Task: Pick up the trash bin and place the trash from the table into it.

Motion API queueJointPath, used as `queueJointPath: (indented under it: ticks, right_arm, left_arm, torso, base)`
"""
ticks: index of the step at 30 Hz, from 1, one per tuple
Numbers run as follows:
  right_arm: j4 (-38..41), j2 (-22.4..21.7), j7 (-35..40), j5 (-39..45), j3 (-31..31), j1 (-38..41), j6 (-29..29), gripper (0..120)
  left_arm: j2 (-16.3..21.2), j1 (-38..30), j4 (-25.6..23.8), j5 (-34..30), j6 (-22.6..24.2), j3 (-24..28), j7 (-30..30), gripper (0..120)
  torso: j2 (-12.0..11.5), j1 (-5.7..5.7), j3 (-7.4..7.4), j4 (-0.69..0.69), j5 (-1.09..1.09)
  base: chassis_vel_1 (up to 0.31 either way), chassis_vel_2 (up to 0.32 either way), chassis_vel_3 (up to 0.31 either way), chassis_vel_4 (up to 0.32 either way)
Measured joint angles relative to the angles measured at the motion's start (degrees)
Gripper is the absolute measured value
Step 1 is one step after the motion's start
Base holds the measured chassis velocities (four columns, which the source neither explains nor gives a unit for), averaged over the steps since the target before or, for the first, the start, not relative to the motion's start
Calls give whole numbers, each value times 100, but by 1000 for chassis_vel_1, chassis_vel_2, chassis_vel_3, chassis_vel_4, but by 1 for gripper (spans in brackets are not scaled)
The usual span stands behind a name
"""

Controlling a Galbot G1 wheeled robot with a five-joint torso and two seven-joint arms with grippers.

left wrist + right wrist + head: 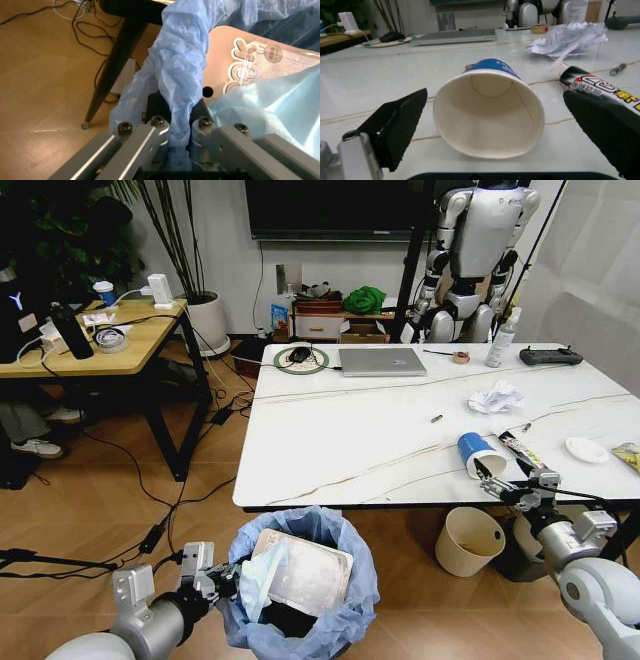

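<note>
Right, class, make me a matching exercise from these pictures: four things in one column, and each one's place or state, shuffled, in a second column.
Things:
1. blue paper cup
2. trash bin
3. laptop
4. cream bin

Places or states:
A. on the floor, under the table's edge
B. closed, at the table's far side
C. on its side between the open right end effector's fingers
D. rim pinched by the left end effector

Pairs: 1-C, 2-D, 3-B, 4-A

The left claw (pixel 180 150) is clamped on the bunched blue bag at the rim of the trash bin (pixel 177 67). Inside lie a flat pink package (pixel 240 63) and a light-blue cloth (pixel 280 108). A black desk leg (pixel 112 63) stands on the wooden floor (pixel 45 75).
</note>
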Motion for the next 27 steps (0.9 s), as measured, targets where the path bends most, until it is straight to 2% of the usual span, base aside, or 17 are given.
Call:
queueJointPath:
  ticks: [11,20,27]
  right_arm:
    - [-623,-128,-231,97,-131,273,197,100]
    - [-372,-173,-231,273,-108,230,205,100]
    - [-189,-140,-86,301,-324,260,174,100]
  left_arm:
    - [-137,0,34,48,-14,-12,0,0]
    - [-176,-17,39,53,-21,-14,-3,0]
    - [-181,-3,28,60,-23,-35,-8,0]
  torso:
    - [0,0,0,0,1]
    - [0,0,0,0,-1]
    - [0,0,0,0,0]
  base:
    - [0,0,0,0]
    - [0,0,0,0]
    - [0,0,0,0]
